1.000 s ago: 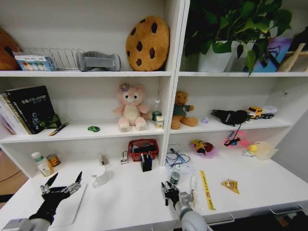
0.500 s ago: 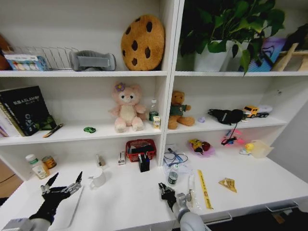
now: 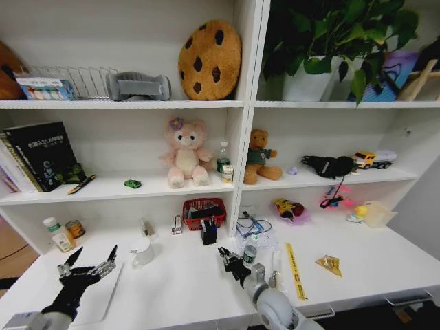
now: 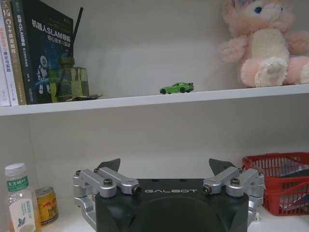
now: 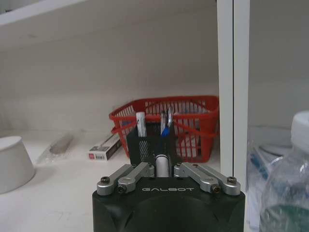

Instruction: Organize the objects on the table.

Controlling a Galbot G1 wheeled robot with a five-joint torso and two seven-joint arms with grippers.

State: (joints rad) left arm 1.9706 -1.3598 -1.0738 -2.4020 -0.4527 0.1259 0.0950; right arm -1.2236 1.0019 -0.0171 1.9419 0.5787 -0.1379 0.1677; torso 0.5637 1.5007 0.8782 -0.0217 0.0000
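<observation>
White pen (image 5: 161, 166) half-hidden in jaws

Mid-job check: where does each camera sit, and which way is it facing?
Head view: high on the robot, looking forward and down at the desk and shelves; left claw open at the desk's left, right claw near the middle.
Left wrist view: behind the left claw, facing the shelf with the green toy car and pink plush.
Right wrist view: behind the right claw, shut on a pen, facing the black pen holder.
Shared: the red basket appears in all three.
</observation>
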